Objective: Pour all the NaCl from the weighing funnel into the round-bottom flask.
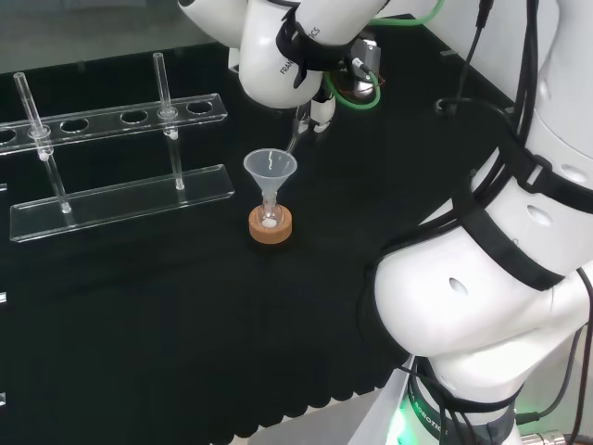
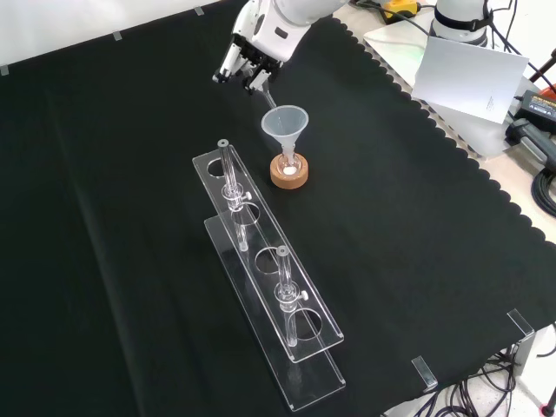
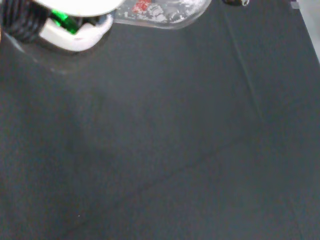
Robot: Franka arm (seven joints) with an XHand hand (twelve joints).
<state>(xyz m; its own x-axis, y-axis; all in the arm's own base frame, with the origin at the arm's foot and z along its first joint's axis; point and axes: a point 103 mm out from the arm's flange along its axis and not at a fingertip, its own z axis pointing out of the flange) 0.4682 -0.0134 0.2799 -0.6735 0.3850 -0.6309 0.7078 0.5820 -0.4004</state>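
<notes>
A small round-bottom flask [image 1: 271,219] [image 2: 288,163] stands on a cork ring [image 1: 271,229] [image 2: 288,177] with a clear plastic funnel [image 1: 270,168] [image 2: 285,122] in its neck. White powder lies in the flask's bottom. The hand [image 1: 321,108] [image 2: 247,59] hovers just beyond the funnel, higher in the front view, with its fingers curled on a clear weighing funnel [image 1: 296,132] [image 2: 264,89]. The weighing funnel's thin tip slants down toward the plastic funnel's rim. In the wrist view the weighing funnel [image 3: 162,12] holds white grains above bare black cloth.
A clear two-tier tube rack [image 1: 120,195] [image 2: 269,287] with two glass tubes [image 1: 37,130] [image 1: 167,97] stands left of the flask in the head view and nearer the camera in the front view. Paper and cables [image 2: 469,69] lie beyond the cloth's scalloped edge.
</notes>
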